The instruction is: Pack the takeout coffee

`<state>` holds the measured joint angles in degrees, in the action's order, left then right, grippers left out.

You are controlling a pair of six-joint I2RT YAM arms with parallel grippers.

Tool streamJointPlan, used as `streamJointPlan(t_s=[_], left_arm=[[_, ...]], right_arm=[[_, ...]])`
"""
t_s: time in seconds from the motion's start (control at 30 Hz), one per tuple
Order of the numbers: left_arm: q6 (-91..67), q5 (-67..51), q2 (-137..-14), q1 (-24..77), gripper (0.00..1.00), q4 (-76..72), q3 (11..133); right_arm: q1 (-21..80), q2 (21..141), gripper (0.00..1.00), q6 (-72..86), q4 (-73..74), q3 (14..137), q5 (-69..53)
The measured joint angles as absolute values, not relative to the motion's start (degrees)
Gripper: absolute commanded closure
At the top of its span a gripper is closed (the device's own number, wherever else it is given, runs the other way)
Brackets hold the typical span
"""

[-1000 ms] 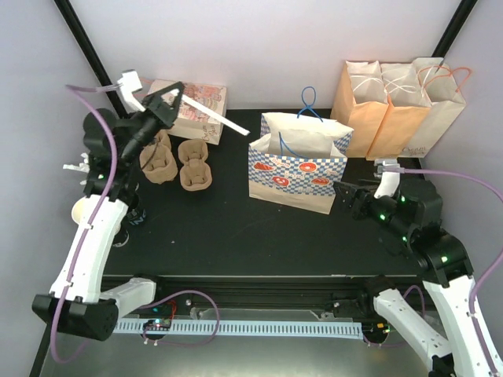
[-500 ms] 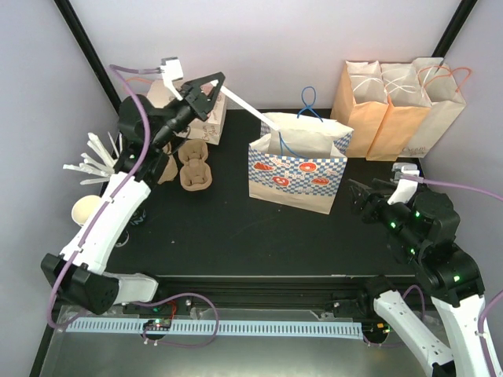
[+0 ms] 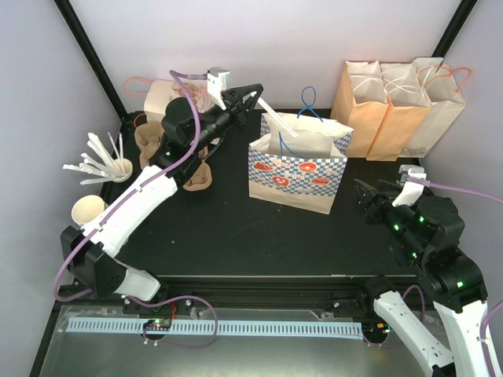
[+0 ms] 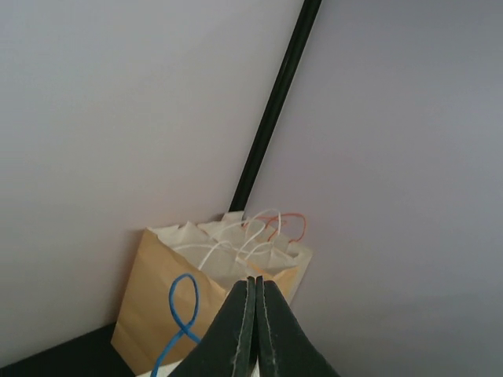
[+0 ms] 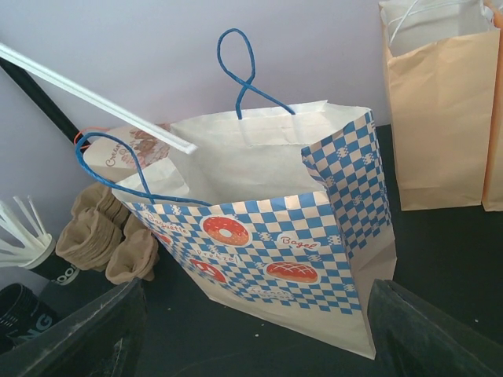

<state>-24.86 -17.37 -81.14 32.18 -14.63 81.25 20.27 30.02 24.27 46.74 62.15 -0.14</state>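
The left gripper, clamped on a wrapped white straw, holds its tip over the open checkered bag. The right gripper waits beside the bag, jaws apart and empty. Only part of one printed takeout coffee cup shows, left of the bag, so cup packing seems undone.

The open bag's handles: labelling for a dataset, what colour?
Blue handles on the checkered bag, clearest in the right wrist view.
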Motion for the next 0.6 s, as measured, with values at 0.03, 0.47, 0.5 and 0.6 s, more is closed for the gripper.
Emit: streamJointPlan(t_s=[0.03,0.47,0.5,0.6], left_arm=[[-24.84,-17.37,-81.82,32.36,0.96,-14.63,81.25],[-20.97,-15.46,-88.47,32.71,0.01,0.23,86.24],[-19.88,-13.74,-87.79,32.56,0.01,2.09,86.41],[-17.12,-8.12,-84.16,31.05,0.01,7.94,86.54]], right_arm=[[20.27,30.02,0.19,24.36,46.76,62.15,-0.12],[20.27,30.81,0.14,24.56,46.85,62.13,-0.16],[20.27,30.83,0.14,24.58,46.87,62.13,-0.16],[20.27,30.76,0.14,24.58,46.83,62.04,-0.16]])
